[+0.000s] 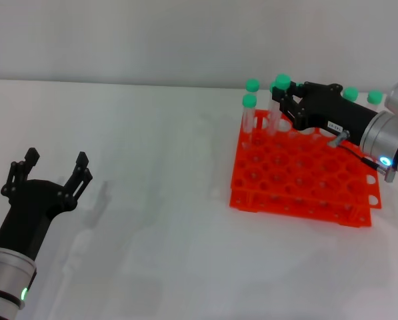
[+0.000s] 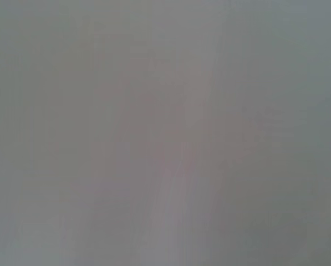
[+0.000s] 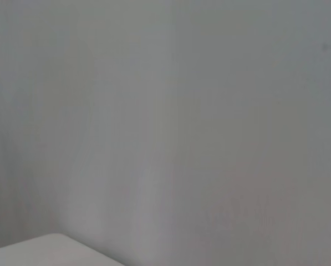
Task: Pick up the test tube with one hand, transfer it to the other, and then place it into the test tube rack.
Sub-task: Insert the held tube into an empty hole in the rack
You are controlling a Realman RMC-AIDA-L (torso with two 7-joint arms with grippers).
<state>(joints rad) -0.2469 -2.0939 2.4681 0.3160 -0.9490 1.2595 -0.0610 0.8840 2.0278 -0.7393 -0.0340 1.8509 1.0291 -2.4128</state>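
Evidently the right gripper (image 1: 283,100) is clenched on the test tube (image 1: 279,100) (green cap up), holding it upright over the far left holes of the test tube rack (image 1: 299,175) for insertion, while the left gripper (image 1: 55,167), released, idles near left.

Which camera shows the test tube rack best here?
The head view: the whole orange test tube rack shows, with the right gripper over its far edge among green-capped tubes. Neither wrist view shows the rack, only blank grey.
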